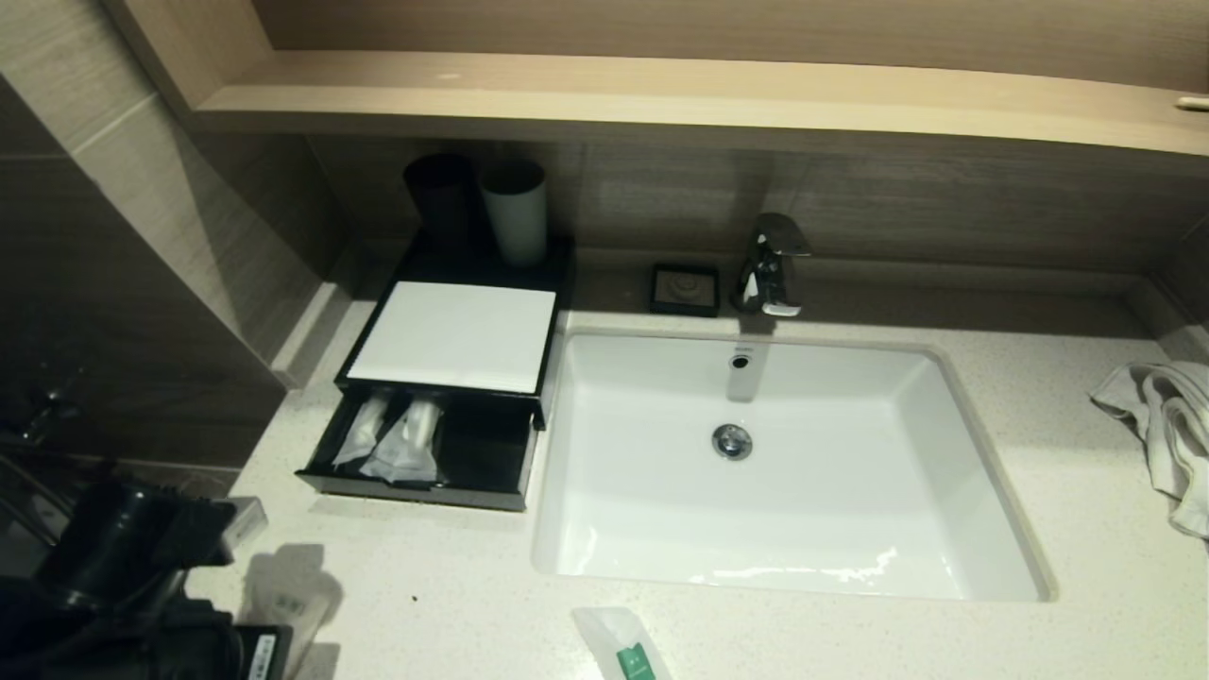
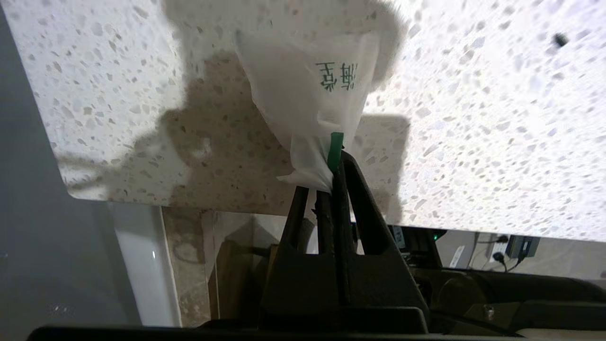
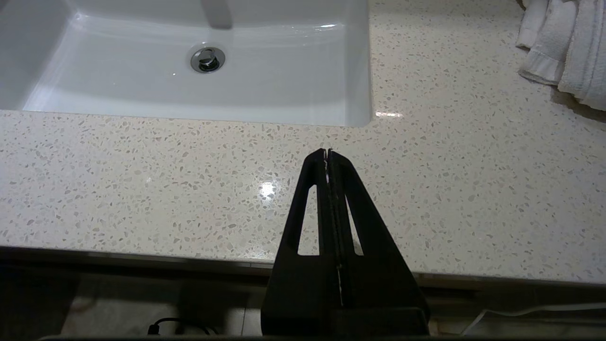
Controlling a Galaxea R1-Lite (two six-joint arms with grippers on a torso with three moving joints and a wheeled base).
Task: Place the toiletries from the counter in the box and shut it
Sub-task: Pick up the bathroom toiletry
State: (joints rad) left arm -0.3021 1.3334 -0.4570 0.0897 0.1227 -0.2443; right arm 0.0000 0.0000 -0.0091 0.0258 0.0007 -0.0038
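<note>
My left gripper (image 2: 329, 166) is shut on the end of a white sachet (image 2: 307, 90) with green print, just above the speckled counter (image 2: 473, 118) near its front left corner. From the head view, the left arm (image 1: 123, 557) is at the lower left, with that sachet (image 1: 247, 518) at its tip. The black box (image 1: 453, 331) with a white top panel stands left of the sink, its front drawer (image 1: 491, 444) pulled out. Two wrapped toiletries (image 1: 397, 439) lie in the drawer. Another clear sachet (image 1: 628, 647) with a green label lies at the counter's front edge. My right gripper (image 3: 327, 154) is shut and empty.
The white sink basin (image 1: 850, 529) fills the middle of the counter, with a chrome tap (image 1: 773, 264) and a small black soap dish (image 1: 685, 288) behind it. A black cup (image 1: 439, 198) and a white cup (image 1: 517, 217) stand on the back of the box's top. A white towel (image 1: 1166, 416) lies at the far right.
</note>
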